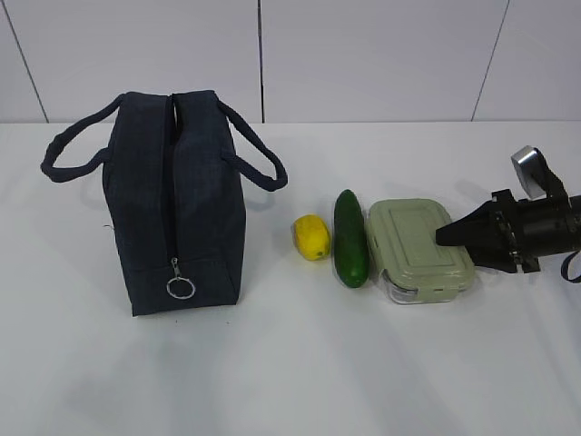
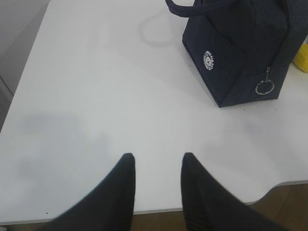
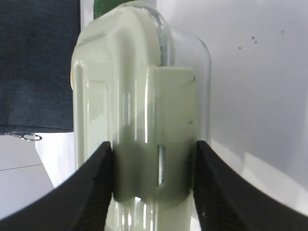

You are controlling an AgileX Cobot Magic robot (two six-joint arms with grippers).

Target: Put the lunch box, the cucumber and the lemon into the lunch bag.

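Lunch box (image 3: 139,125) clip tab between right fingers (image 3: 91,192), seemingly touching.

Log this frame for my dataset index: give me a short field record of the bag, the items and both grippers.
bag: upright on the table, zipper open, ring pull hanging at the near end
lemon: on the table, right of the bag
cucumber: between lemon and box
box: lid on, rightmost item
left gripper: open, empty, over bare table
right gripper: fingers either side of the box's side clip, at the box's right end
packed: none yet
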